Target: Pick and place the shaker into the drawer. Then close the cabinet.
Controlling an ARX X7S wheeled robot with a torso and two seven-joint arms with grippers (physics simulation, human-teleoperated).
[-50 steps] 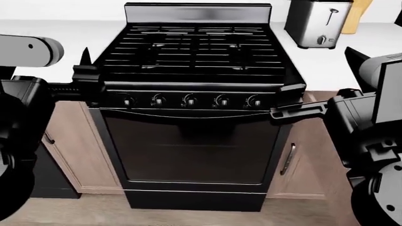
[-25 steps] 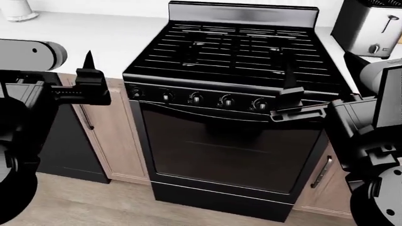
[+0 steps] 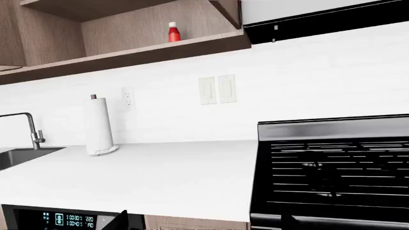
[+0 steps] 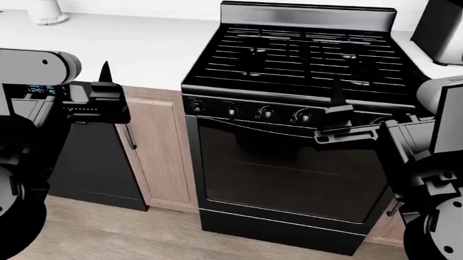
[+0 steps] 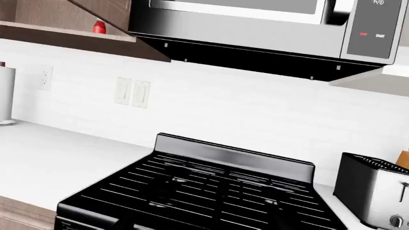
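The shaker stands on the upper shelf, and no open drawer shows. The cabinet [image 4: 162, 154], brown wood grain with a silver bar handle [image 4: 131, 138], stands under the white counter [image 4: 137, 49] between a black dishwasher and the stove; its front looks shut. My left gripper [image 4: 103, 100] hovers in front of the counter edge, above the dishwasher, fingers apart and empty. My right gripper [image 4: 339, 116] hangs before the stove's knob panel, also open and holding nothing. In the left wrist view a dark fingertip [image 3: 121, 221] pokes in at the frame edge.
A black gas stove [image 4: 296, 59] fills the middle and right. The glossy black dishwasher [image 4: 94, 162] stands left of the cabinet. A paper-towel column [image 3: 99, 125], faucet [image 3: 30, 128], toaster [image 5: 374, 191], microwave [image 5: 255, 24] and the red shaker [image 3: 173, 32] on a shelf are farther back.
The head view has swung left: the stove slid rightward, the toaster nearly left the frame, and the counter, cabinet and dishwasher came in at left. Both grippers stay open and empty.
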